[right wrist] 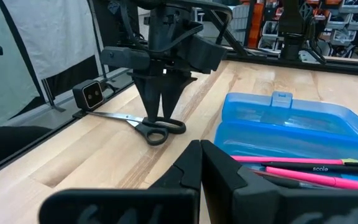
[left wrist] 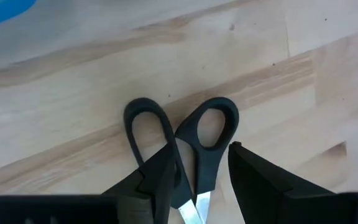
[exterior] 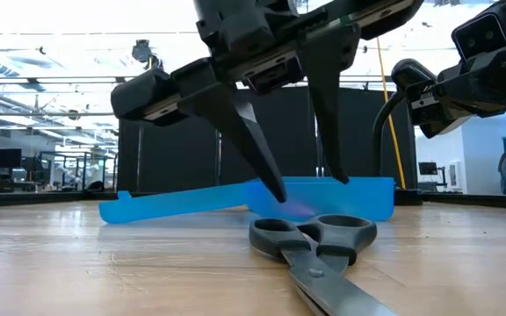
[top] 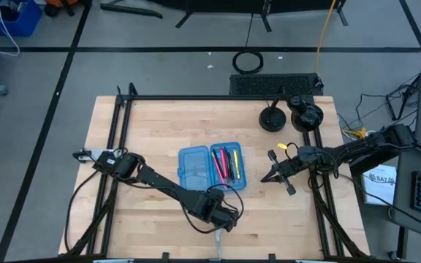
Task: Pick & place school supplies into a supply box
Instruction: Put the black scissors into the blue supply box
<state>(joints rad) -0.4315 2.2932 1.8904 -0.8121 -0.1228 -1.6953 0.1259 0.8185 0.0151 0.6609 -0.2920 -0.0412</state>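
Note:
The black-handled scissors [exterior: 314, 239] lie flat on the wood near the table's near edge, with their two handle loops [left wrist: 182, 127] toward the box. My left gripper [exterior: 306, 189] hangs open just above them, pointing down, one finger on either side of the handles where they meet the blades. The blue supply box [top: 210, 168] lies open in the middle of the table. Pink, yellow and dark pens [top: 225, 164] lie in its right half, and its left half [top: 194, 166] holds nothing. My right gripper [top: 276, 174] waits shut, right of the box.
Two black round objects [top: 272, 119] [top: 305, 113] stand at the table's far right. The small low camera [right wrist: 92, 93] sits at the near edge, close to the scissors' blades. A dark keyboard [top: 272, 84] lies beyond the far edge. Bare wood stretches left of the box.

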